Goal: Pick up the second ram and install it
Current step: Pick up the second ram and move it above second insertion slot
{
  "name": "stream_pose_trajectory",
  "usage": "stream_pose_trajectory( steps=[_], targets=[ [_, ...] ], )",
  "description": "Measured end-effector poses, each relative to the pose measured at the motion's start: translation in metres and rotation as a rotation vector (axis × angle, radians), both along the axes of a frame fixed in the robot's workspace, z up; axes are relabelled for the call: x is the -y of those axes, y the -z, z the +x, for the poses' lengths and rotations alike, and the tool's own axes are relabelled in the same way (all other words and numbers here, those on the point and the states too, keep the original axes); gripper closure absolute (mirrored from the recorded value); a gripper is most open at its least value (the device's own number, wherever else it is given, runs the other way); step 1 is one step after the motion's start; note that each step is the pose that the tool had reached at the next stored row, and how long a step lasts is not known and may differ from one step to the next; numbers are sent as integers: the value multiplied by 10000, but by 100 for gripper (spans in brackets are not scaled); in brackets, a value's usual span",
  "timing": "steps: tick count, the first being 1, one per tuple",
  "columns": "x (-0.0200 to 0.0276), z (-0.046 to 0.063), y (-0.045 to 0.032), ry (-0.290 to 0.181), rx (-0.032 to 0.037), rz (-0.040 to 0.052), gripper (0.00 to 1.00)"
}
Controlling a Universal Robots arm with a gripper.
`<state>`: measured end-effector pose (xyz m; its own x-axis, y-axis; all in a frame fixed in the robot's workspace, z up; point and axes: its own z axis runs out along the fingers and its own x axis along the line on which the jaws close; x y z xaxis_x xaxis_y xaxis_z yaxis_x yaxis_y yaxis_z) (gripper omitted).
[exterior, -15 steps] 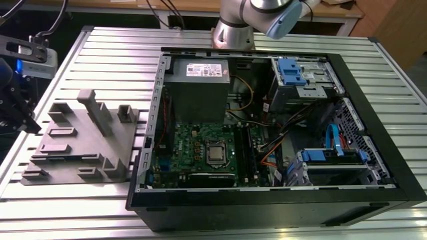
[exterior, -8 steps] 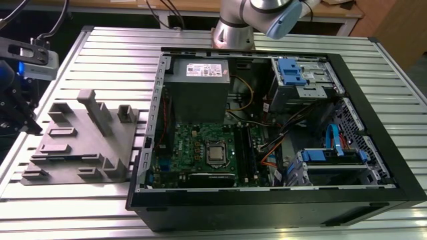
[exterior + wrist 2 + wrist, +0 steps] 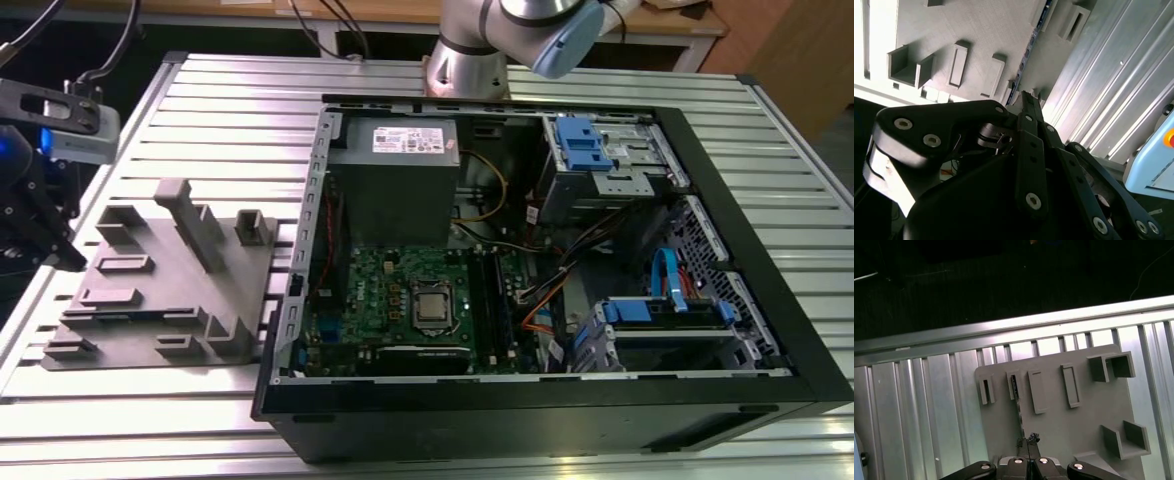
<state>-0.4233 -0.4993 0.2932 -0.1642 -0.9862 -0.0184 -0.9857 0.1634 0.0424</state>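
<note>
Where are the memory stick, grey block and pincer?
memory stick (image 3: 1017, 405), first wrist view, middle of its edge
grey block (image 3: 1079, 430), first wrist view, bare flat face
pincer (image 3: 1028, 440), first wrist view, between its fingertips

place: robotics lab or workshop | bench: ribbed aluminium table with a robot arm standing at its far edge | work: opened desktop computer case, motherboard bare, beside a grey moulded parts holder | background: wooden workbench, loose cables
</note>
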Motion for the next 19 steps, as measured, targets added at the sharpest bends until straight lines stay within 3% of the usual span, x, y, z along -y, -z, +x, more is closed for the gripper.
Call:
stream_pose_trajectory(
  steps=[19],
  targets=[
    [0,0,182,-35,1,1,93]
  ],
)
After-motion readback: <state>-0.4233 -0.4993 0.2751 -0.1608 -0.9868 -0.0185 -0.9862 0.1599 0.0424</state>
